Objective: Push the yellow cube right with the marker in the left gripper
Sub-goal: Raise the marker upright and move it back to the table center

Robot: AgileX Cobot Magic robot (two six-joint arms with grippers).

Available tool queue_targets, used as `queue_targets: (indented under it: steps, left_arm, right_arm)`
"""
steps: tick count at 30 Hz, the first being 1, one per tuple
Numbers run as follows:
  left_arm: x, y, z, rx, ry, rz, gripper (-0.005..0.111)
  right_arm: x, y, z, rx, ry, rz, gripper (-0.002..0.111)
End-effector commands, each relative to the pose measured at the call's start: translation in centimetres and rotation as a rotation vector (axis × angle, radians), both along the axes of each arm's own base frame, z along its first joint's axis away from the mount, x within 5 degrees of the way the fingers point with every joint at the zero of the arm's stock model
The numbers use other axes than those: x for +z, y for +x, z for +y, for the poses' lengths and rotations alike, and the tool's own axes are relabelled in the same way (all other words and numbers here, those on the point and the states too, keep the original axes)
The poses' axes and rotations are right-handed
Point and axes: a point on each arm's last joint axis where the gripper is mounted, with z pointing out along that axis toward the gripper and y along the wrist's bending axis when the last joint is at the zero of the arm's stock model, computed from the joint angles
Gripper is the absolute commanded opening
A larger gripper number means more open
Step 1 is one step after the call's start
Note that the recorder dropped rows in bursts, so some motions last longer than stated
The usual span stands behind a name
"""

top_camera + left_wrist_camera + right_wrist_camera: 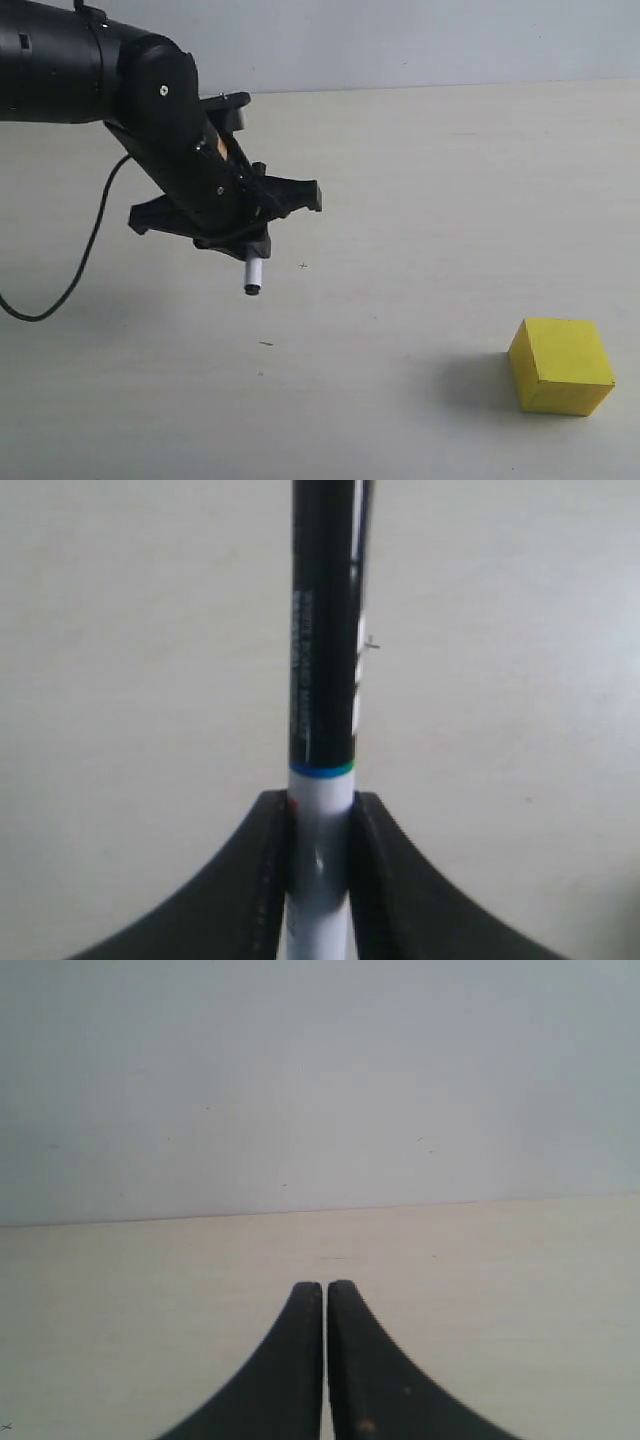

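Note:
My left gripper hangs above the table at the left of the exterior view, shut on the marker, whose white barrel and black end stick out below the fingers. In the left wrist view the marker runs straight out from between the black fingers, white where it is clamped and dark beyond. The yellow cube rests on the table at the lower right, far to the right of the marker tip and apart from it. My right gripper is shut on nothing, facing bare table and a wall.
A black cable loops down from the left arm to the table at the far left. The pale table meets a grey wall at the back. Small dark specks lie on the surface.

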Motion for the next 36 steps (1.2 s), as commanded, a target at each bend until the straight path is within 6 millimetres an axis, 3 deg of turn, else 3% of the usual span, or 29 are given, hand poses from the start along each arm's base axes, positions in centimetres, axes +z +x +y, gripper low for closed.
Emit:
queue_targets:
  steps: [1,7,18,36]
  left_arm:
    - [-2.0,0.4,-1.8,0.010,-0.041,0.084,0.000]
    - [-4.5,1.7,-3.3,0.029,-0.043,0.136,0.000]
    - [-6.2,1.9,-3.7,0.038,-0.027,0.185,0.000]
    - [-6.7,1.9,-3.6,0.034,-0.017,0.187,0.000]
  right_arm:
    - [0.0,0.0,0.0,-0.004,-0.015,-0.009,0.002]
    - [0.0,0.0,0.0,-0.004,-0.015,-0.009,0.002]
    - [0.0,0.0,0.0,-0.004,-0.015,-0.009,0.002]
    - [0.0,0.0,0.0,-0.004,-0.015,-0.009,0.002]
